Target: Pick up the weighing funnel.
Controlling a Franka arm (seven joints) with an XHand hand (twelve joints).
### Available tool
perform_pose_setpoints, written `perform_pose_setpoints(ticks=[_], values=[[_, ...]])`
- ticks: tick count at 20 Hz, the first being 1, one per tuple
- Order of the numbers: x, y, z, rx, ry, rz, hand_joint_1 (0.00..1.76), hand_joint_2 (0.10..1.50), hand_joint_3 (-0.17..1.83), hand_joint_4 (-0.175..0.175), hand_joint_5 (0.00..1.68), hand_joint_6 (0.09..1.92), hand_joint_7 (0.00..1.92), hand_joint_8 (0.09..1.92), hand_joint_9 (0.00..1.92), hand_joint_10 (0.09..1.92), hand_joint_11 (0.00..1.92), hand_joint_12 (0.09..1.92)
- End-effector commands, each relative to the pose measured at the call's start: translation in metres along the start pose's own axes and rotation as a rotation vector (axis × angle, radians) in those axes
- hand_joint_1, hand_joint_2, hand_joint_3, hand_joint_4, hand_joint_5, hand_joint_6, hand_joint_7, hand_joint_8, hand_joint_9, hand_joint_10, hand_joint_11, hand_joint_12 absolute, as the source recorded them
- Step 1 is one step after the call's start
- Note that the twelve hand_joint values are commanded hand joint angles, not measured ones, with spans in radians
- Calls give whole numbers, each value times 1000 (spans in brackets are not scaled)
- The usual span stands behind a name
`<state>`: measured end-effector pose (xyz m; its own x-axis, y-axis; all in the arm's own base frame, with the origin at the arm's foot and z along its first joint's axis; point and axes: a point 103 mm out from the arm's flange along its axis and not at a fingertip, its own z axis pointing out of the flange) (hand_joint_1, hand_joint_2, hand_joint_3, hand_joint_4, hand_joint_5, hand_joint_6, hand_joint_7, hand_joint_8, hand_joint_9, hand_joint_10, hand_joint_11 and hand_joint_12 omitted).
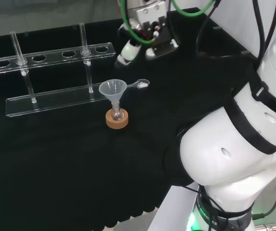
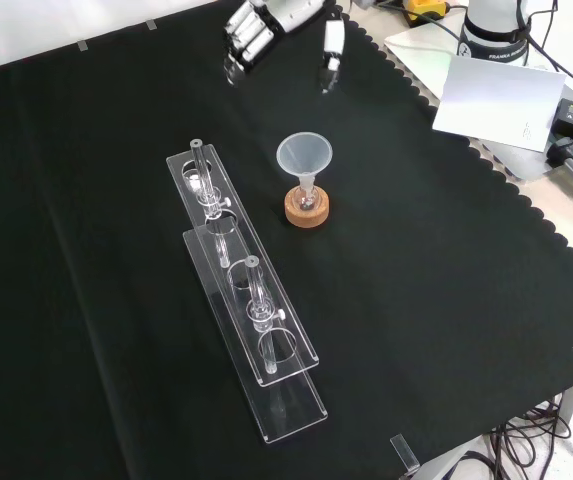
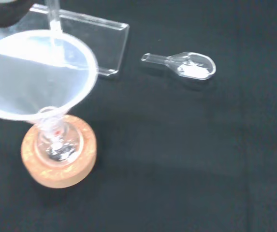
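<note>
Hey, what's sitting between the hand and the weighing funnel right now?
Nothing. In the head view, the stretch of black cloth between the hand and the weighing funnel is bare.

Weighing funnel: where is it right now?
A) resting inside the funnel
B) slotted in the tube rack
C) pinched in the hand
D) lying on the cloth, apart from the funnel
D: the weighing funnel lies on the black cloth, apart from the funnel, with nothing touching it.
</note>
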<state>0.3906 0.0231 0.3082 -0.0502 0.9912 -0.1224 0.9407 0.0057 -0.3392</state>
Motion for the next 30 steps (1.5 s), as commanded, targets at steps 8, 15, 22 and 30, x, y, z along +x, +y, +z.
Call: perform_pose_setpoints(ticks=[8,15,22,30], values=[[-55,33,5,0,86,34,693,696,217,-46,345,87,161,675,415,684,278,1454],[-94,83,21,-8,141,64,890,657,380,-36,484,87,269,662,528,591,349,1394],[-117,135,49,1,190,62,890,615,462,-29,531,87,313,664,569,577,377,1382],[-121,180,83,20,172,50,851,586,476,-13,596,87,386,668,639,562,435,1350]])
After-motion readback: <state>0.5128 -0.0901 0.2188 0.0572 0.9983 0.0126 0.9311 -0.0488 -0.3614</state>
